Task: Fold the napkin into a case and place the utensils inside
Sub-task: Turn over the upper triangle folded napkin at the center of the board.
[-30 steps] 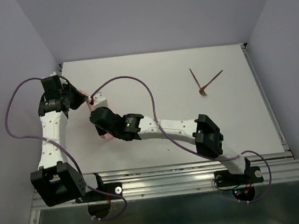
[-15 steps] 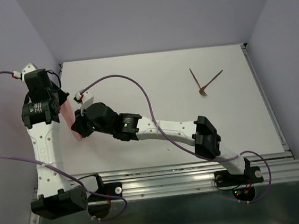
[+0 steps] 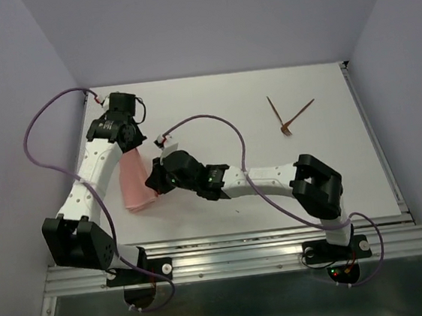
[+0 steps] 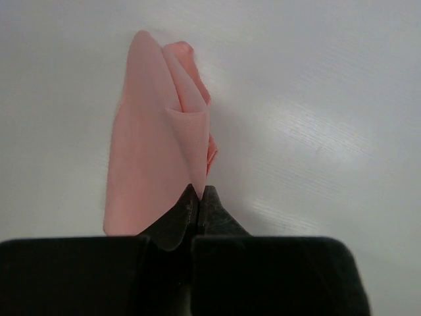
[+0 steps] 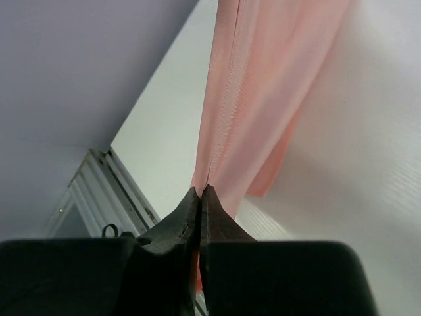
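Note:
The salmon-pink napkin (image 3: 134, 184) is a narrow folded strip at the table's left side, running from back to front. My left gripper (image 3: 131, 153) is shut on its far end; in the left wrist view the napkin (image 4: 158, 145) fans out from the pinched fingertips (image 4: 199, 192). My right gripper (image 3: 154, 181) is shut on the strip's right edge, and in the right wrist view the napkin (image 5: 263, 92) hangs taut from the shut tips (image 5: 200, 191). The utensils (image 3: 290, 116), two thin reddish-brown sticks, lie crossed at the back right, far from both grippers.
The left wall stands close beside the left arm (image 3: 92, 178). Purple cables (image 3: 215, 123) loop over the middle of the table. A metal rail (image 3: 280, 241) runs along the near edge.
The left arm has swung from the left wall back over the table. The right gripper has shifted right. The napkin, a long, narrow strip before, now shows more of its width.

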`<control>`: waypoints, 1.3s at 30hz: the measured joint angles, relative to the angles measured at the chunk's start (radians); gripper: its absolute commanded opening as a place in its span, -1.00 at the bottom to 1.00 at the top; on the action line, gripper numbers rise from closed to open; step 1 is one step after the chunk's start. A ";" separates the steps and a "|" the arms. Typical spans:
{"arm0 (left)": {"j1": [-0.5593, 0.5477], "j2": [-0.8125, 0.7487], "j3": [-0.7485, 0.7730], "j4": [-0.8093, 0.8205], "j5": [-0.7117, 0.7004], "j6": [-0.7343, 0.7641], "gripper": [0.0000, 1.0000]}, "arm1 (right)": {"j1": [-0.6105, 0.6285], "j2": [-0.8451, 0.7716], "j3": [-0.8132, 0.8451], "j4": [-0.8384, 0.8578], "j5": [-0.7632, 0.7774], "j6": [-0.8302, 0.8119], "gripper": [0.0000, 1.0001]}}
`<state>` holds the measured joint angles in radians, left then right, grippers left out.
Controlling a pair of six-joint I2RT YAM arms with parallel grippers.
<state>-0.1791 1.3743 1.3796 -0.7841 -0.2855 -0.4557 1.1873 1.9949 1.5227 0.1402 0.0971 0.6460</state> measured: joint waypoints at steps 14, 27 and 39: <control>-0.146 0.158 -0.046 0.132 0.049 -0.029 -1.00 | -0.043 -0.106 -0.213 0.002 0.077 0.043 -0.99; 0.284 -0.060 0.040 0.025 0.022 0.054 -1.00 | 0.012 0.233 0.431 -0.107 -0.097 -0.064 -0.99; 0.346 -0.147 0.232 -0.179 -0.074 0.130 -1.00 | 0.050 0.191 0.404 0.058 -0.206 -0.092 -0.99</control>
<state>0.1665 1.2274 1.6115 -0.9627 -0.3595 -0.3260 1.2377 2.1857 1.9266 0.1982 -0.1093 0.5541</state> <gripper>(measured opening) 0.037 0.034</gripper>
